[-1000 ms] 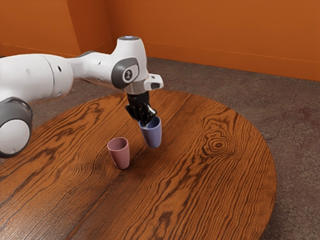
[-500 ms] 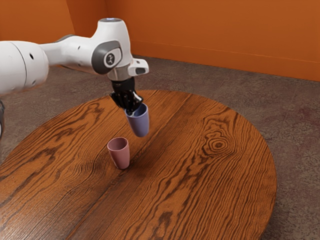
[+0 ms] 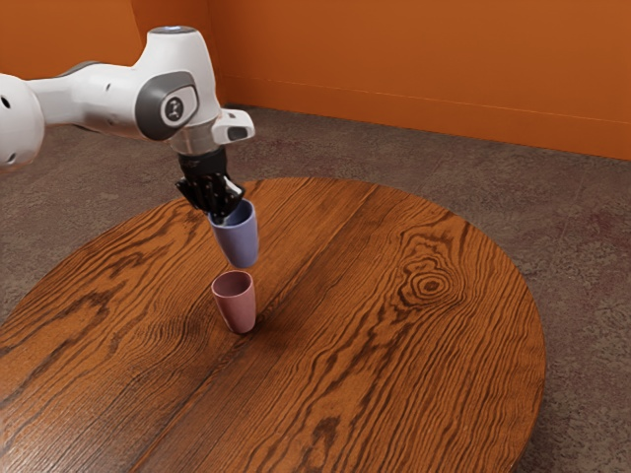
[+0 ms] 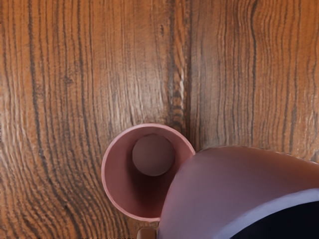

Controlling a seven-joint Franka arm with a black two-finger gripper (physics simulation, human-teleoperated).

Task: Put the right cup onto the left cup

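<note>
From where I stand, the black gripper (image 3: 223,218) is above the pink cup (image 3: 235,305), its fingers closed on the rim of the blue cup (image 3: 237,241), with the cup's wall pinched between them. The blue cup hangs off the table over the pink cup, leaning a little, smooth and tapering to a narrower base. Its inside is dark, and I can't quite make out how far down a finger goes. The pink cup stands upright, mouth up; looking down into it, I see a smooth round wall and a flat circular bottom. Under the pink cup spreads a round wooden table (image 3: 394,365), glossy brown with dark streaky grain, and a ringed knot (image 3: 431,286) lies off to the exterior view's right of the pink cup. Well beyond the pink cup, past mottled grey-brown flooring (image 3: 552,207), rises a plain orange wall (image 3: 424,59)
</note>
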